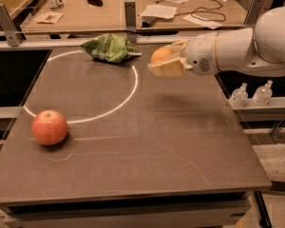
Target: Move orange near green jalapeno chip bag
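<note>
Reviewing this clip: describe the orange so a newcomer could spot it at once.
On the dark table, follow the white arm reaching in from the right to its tool, hovering over the far side just right of the green chip bag. The orange sits clamped in that tool: small, round, plain orange, unlike the bigger red apple at the near left.

White rounded arm (237, 49) with dotted grille (203, 64), tan hand (162, 61) at tip.
</note>
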